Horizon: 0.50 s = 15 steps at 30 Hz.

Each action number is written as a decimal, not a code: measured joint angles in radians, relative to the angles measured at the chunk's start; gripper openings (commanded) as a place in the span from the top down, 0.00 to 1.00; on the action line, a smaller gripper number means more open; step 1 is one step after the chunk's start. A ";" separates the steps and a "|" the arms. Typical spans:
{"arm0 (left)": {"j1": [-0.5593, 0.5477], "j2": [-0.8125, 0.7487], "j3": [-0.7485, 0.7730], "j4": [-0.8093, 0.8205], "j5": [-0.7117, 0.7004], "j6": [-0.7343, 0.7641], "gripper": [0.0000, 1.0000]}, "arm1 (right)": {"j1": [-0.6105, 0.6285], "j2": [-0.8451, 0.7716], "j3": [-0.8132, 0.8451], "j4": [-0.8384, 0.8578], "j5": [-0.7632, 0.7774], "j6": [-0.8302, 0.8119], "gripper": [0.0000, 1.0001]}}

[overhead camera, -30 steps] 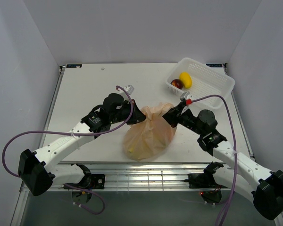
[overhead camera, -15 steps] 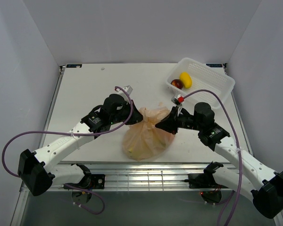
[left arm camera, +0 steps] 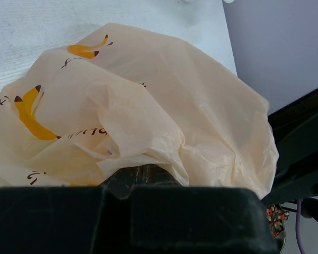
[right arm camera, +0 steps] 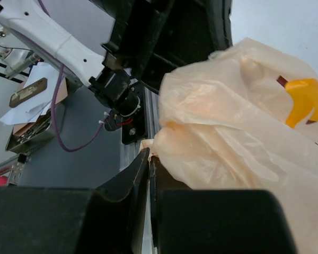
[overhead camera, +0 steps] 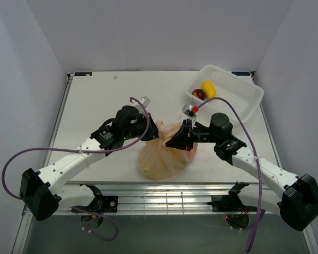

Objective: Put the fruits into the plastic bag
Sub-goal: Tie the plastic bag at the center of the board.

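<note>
The plastic bag, peach-orange with printed bananas, lies crumpled near the table's front edge. My left gripper is shut on its upper left edge; in the left wrist view the film bunches over the closed fingers. My right gripper is shut on the bag's upper right edge, and the right wrist view shows the film pinched between the closed fingertips. Two fruits, a yellow one and a dark-red one, lie in the white basket. A yellowish patch shows through the bag; I cannot tell what it is.
The white lattice basket stands at the back right corner, behind the right arm. Purple cables loop over both arms. Grey walls close in the table on three sides.
The right arm has swung left with the bag's edge in its jaws, close to the left gripper, and the bag has bunched narrower. The left arm has stayed put.
</note>
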State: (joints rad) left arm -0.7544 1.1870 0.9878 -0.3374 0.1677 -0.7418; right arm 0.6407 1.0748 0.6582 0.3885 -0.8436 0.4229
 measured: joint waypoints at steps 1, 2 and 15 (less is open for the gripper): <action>0.000 0.000 0.000 -0.006 -0.003 0.000 1.00 | 0.008 0.000 0.000 0.019 0.002 0.009 0.92; 0.000 0.000 0.000 -0.017 -0.011 -0.002 1.00 | 0.014 -0.005 -0.001 0.046 0.006 0.019 0.92; -0.006 -0.053 0.010 -0.082 -0.090 -0.059 1.00 | 0.008 0.001 -0.105 0.647 0.241 0.311 0.92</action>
State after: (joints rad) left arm -0.7609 1.1339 0.9974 -0.4191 0.0772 -0.8009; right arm 0.6483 1.0760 0.5533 1.0351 -0.6029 0.7334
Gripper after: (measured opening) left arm 0.011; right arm 0.079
